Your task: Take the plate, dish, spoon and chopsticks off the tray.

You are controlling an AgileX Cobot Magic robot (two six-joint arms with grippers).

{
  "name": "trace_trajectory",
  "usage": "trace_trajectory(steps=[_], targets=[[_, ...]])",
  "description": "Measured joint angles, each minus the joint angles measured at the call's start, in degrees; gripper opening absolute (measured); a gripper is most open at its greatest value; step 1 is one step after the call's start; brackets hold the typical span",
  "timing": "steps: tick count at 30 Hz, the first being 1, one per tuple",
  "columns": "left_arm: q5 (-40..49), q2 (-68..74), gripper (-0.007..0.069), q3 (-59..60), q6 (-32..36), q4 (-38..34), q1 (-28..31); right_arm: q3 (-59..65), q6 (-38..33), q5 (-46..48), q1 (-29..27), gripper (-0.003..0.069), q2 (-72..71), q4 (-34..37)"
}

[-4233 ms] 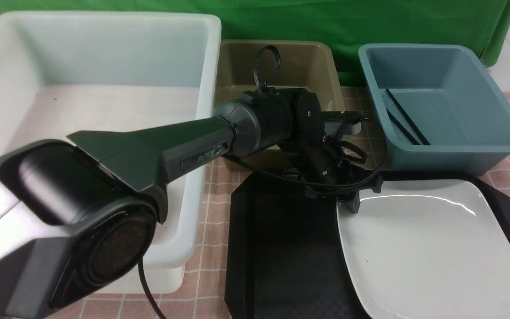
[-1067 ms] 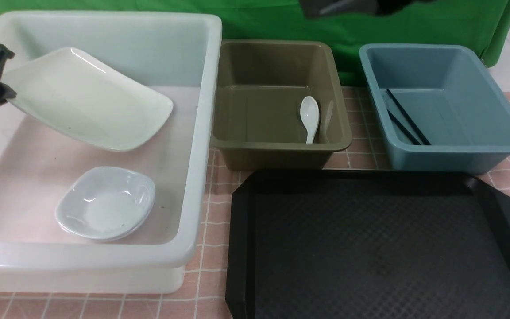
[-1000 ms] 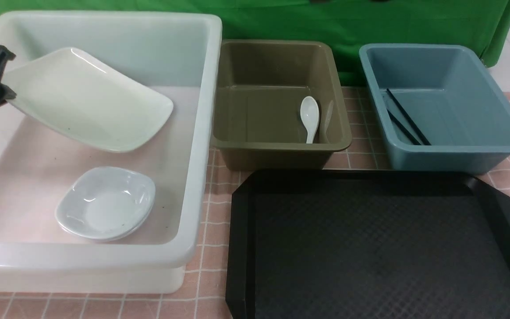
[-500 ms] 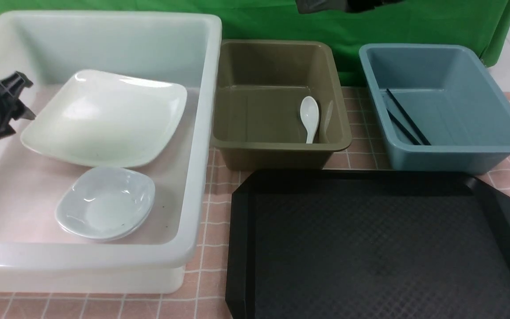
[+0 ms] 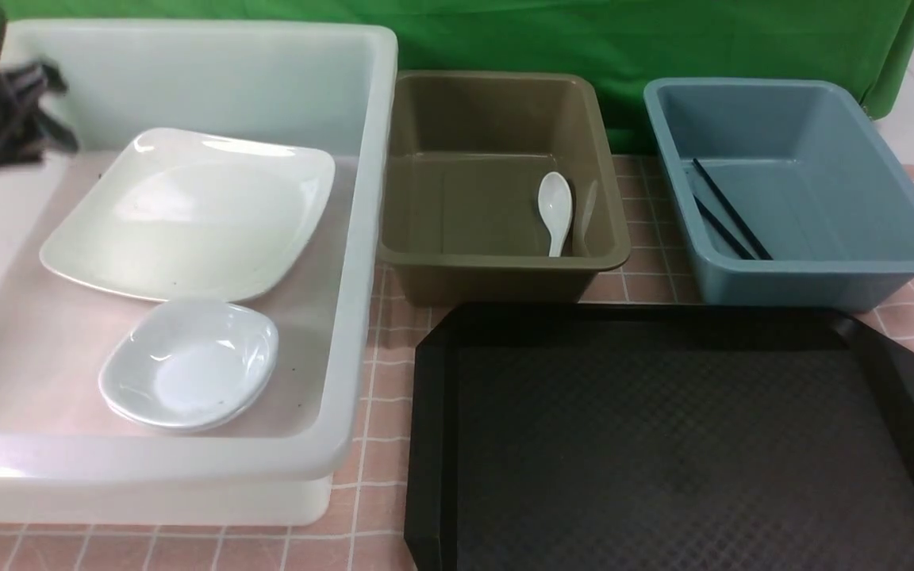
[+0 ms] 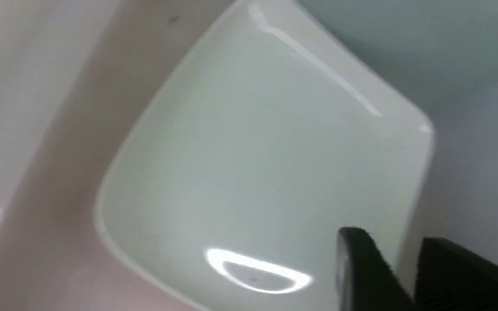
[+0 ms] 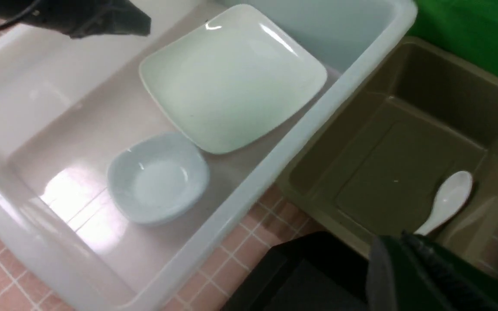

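The left gripper point(image 5: 9, 119) was a dark blur above the far left corner of the deep white plastic bin point(image 5: 370, 238), clear of everything in it; whether its jaws were apart or together could not be told. Inside that bin the large glossy white rounded-square plate point(image 5: 195, 214) lay flat on the floor, toward the far side. The small pale bowl-like dish point(image 5: 190, 363) sat just in front of it, their edges touching or nearly so. To the right of the white bin stood the olive rectangular bin point(image 5: 505, 270), with the white ceramic-style soup spoon point(image 5: 555, 209) lying against its right wall. Further right, the blue-grey bin point(image 5: 822, 274) held the pair of thin black chopsticks point(image 5: 727, 212), slanted across its floor. In front of these two bins lay the big black diamond-textured tray point(image 5: 663, 444). The right gripper point(image 7: 409, 276) showed only as a dark edge in its wrist view, above the tray's corner nearest the white bin; its jaw state could not be told.
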Motion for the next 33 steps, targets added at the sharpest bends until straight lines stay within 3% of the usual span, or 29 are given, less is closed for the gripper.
trace_trajectory(steps=[2, 4, 8, 9, 11, 13, 18, 22, 27, 33], targets=[[5.43, -5.59, 0.0025, -2.51, 7.42, -2.14, -2.72, -3.16, 0.61, 3.81, 0.00, 0.0072, -2.45, -5.69], [8.07, -11.27, 0.0001, -3.54, 11.12, -3.03, -5.71, -4.39, 1.94, 6.85, 0.00, 0.0072, -5.69, -10.67], [9.15, -19.45, -0.0008, -3.97, 12.84, -3.16, -11.06, -4.79, 3.18, 8.11, 0.00, 0.0072, -11.09, -15.64], [10.01, -24.10, -0.0011, -4.01, 13.10, -1.95, -15.55, -4.35, 3.34, 8.04, 0.00, 0.0071, -14.99, -16.75], [10.87, -26.85, -0.0012, -4.01, 12.84, -0.33, -18.96, -3.39, 3.40, 7.97, 0.00, 0.0067, -17.47, -16.93], [11.29, -33.40, -0.0013, -2.71, 11.56, 4.85, -27.87, 3.38, 4.70, 5.22, 0.00, 0.0032, -26.12, -17.36], [9.14, -44.33, -0.0013, 4.24, 7.25, 11.94, -36.51, 23.15, 9.32, -8.06, 0.00, 0.0030, -42.65, -19.34], [2.40, -55.25, -0.0013, 15.71, 0.63, 15.94, -37.69, 46.27, 14.89, -24.04, 0.00, 0.0030, -56.93, -20.58], [-9.58, -68.84, -0.0013, 35.18, -2.65, 17.49, -37.69, 74.78, 19.81, -43.70, 0.00, 0.0030, -73.12, -20.64], [-18.51, -78.85, -0.0008, 51.60, -4.33, 17.14, -37.69, 92.02, 19.81, -60.64, 0.00, 0.0030, -80.77, -20.53]])
